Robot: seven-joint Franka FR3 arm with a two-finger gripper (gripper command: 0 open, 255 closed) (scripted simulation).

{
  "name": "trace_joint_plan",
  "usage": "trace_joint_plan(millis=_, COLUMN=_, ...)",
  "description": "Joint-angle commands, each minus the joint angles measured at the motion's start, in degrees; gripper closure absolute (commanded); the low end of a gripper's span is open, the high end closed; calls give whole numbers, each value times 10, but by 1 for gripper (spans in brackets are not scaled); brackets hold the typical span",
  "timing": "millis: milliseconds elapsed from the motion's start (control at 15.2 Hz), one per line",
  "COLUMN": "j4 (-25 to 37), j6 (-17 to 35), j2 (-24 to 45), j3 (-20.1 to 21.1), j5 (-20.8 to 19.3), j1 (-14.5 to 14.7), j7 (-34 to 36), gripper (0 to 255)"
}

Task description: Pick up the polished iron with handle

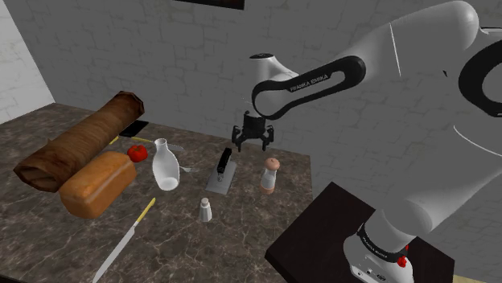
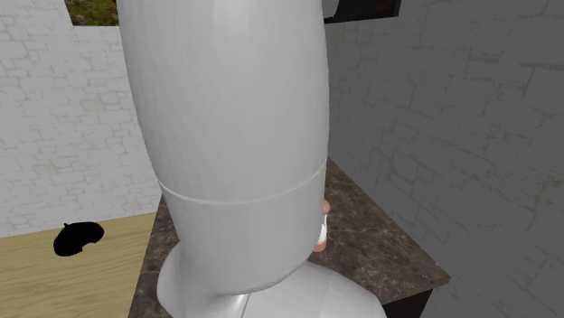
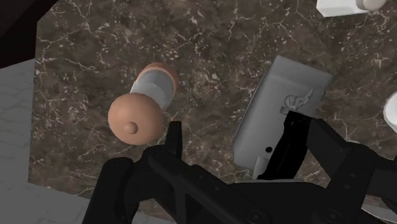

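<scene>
Above the dark counter, the claw hangs with its two fingers spread and nothing in them, and the grey iron with its black handle lies flat below it, at about seven o'clock in the shoulder view. A brown-topped shaker stands near the iron at its three o'clock, so a claw that comes down off to that side could knock it over. The iron's handle might slip too.
</scene>
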Motion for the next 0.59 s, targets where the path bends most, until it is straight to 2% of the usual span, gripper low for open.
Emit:
trace_joint_plan(millis=0, j4=33, j6=21, j2=57, j3=4, j5=-23, j1=-3, j7=43, gripper=0)
trace_joint_plan(millis=528, j4=170, j6=63, j2=243, j3=-22, j5=-96, j1=20, j7=184, gripper=0)
